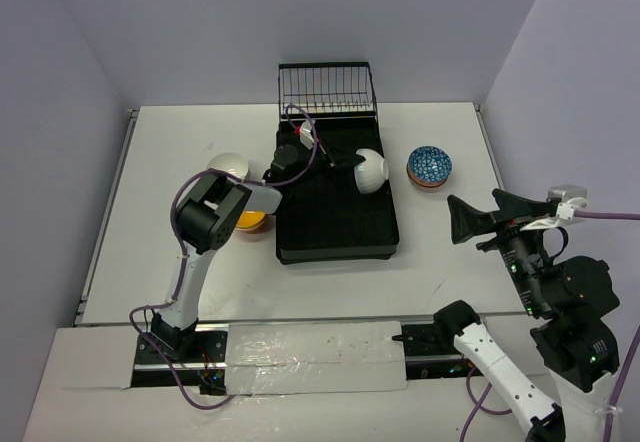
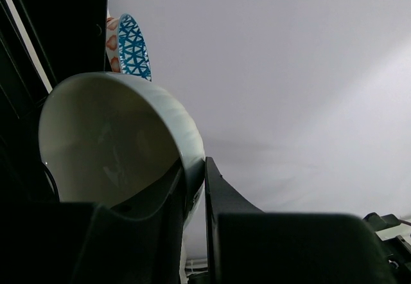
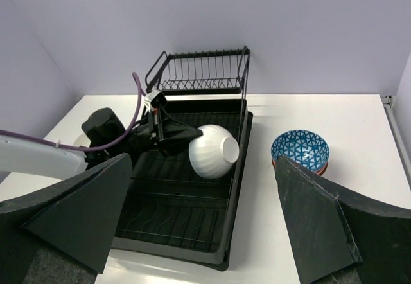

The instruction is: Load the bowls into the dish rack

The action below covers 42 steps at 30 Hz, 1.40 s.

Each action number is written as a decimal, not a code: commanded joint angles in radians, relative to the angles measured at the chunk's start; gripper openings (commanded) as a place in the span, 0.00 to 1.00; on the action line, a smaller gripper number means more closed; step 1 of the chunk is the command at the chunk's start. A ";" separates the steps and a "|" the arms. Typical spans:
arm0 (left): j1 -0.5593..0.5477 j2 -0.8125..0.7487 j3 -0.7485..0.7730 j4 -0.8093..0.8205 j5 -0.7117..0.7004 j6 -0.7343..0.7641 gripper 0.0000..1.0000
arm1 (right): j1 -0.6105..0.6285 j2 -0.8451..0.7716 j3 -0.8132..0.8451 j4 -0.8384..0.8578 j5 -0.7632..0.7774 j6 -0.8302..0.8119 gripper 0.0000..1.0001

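Surface (image 1: 150, 212): white, walled on three sides, with both arm bases at its near edge.

Dish rack (image 1: 335, 237): black slatted tray at the centre of the surface, long axis running away from the bases. Its raised wire basket (image 1: 327, 87) stands at the far end.

Left arm (image 1: 215, 212): extended to the right over the tray from the rack's left side. Its elbow is above the surface beside the rack.

Right pincer (image 1: 472, 198): raised above the surface to the right of the rack, well apart from every bowl. Fingers spread wide, nothing between them.

Left pincer (image 1: 345, 162): over the far half of the tray, pinching the rim of a white bowl (image 1: 370, 170). The wrist view shows one finger inside the bowl wall and one outside, both close against it.

White bowl, held: tipped on its side over the right part of the tray, just below the basket, mouth toward the pincer. Whether it bears on the slats cannot be told.

Blue-patterned bowl (image 1: 429, 165): upright on the surface just right of the rack, stacked on a reddish bowl beneath it.

Second white bowl (image 1: 228, 165): on the surface left of the rack, near the left arm.

Yellow-orange bowl (image 1: 252, 224): on the surface beside the rack's left edge, partly hidden under the left arm.
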<state>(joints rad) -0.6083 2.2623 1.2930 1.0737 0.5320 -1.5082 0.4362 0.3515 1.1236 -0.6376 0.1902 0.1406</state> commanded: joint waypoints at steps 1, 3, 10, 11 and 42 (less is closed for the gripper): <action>-0.031 0.040 -0.047 -0.282 -0.007 0.126 0.17 | 0.007 0.026 0.036 0.007 -0.018 0.005 1.00; -0.030 0.020 -0.054 -0.311 -0.026 0.161 0.17 | 0.007 0.029 0.033 0.010 -0.029 0.007 1.00; -0.011 -0.043 -0.069 -0.428 -0.076 0.241 0.13 | 0.009 0.018 0.015 0.021 -0.035 0.013 1.00; -0.010 -0.050 -0.070 -0.443 -0.081 0.252 0.13 | 0.007 0.015 0.015 0.022 -0.037 0.013 1.00; -0.051 -0.205 -0.031 -0.552 -0.132 0.260 0.37 | 0.007 -0.006 0.010 0.012 -0.038 0.013 1.00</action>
<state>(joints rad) -0.6315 2.0834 1.2846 0.6270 0.4240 -1.2690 0.4362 0.3519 1.1271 -0.6376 0.1631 0.1520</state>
